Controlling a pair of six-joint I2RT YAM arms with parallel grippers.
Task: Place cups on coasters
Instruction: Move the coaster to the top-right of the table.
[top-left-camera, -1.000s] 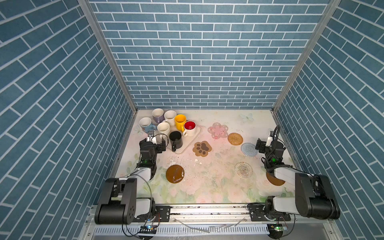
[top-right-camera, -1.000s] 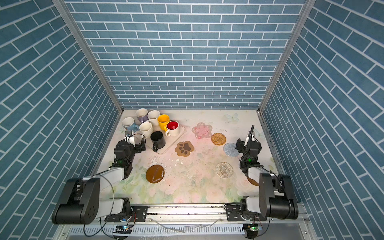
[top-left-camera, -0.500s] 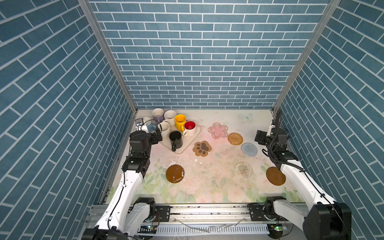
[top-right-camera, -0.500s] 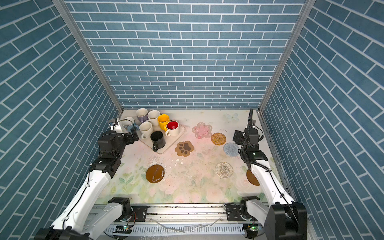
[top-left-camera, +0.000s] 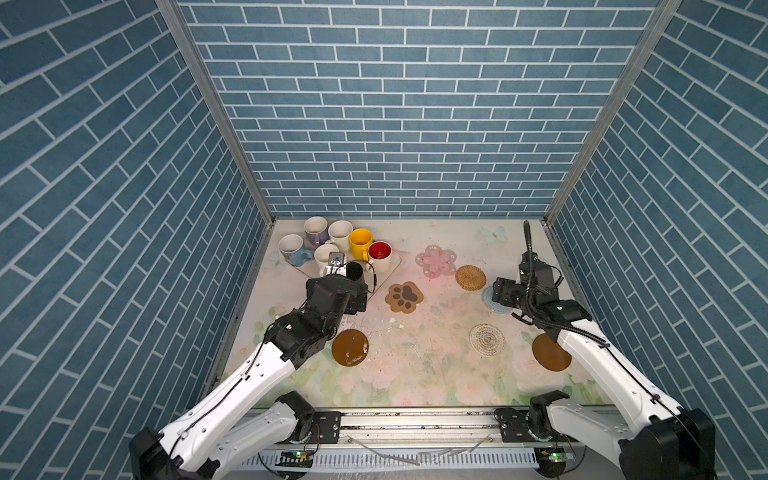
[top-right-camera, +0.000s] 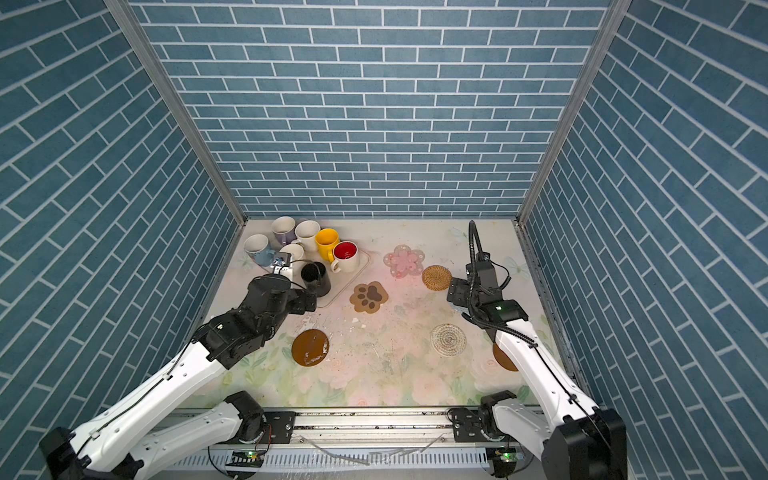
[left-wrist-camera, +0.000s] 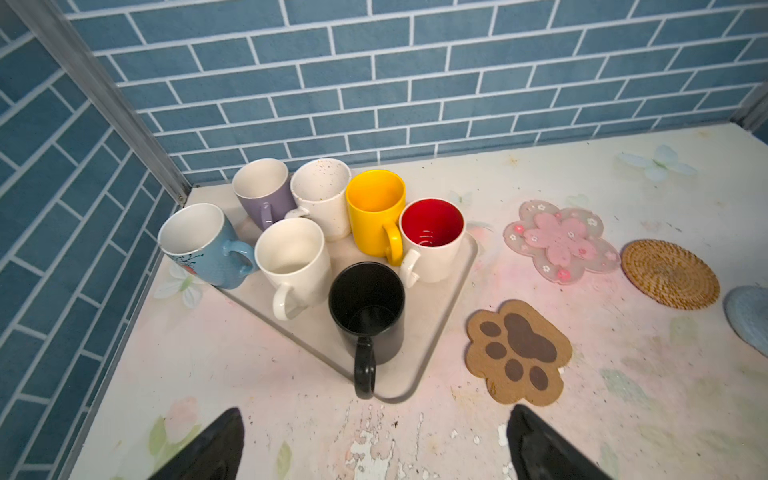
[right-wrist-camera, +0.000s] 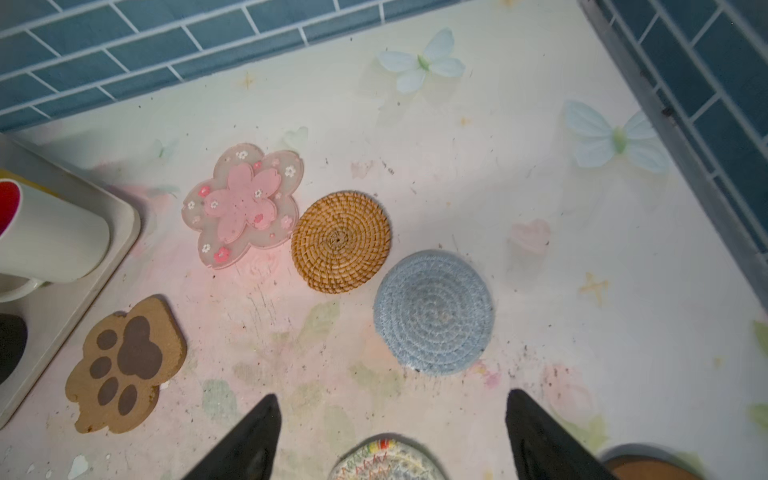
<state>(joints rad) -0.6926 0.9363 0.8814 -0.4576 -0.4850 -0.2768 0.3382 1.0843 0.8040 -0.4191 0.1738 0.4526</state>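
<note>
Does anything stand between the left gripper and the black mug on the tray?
Nothing visible does. The left gripper is open and faces the black mug, whose handle points toward it. Only bare table and the low corner of the tray lie between them.

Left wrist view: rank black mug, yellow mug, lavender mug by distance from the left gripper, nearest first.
From the left gripper:
1. black mug: tray near corner, handle toward the gripper.
2. yellow mug: mid-cluster, beside the red-inside mug.
3. lavender mug: back row of the cluster.
</note>
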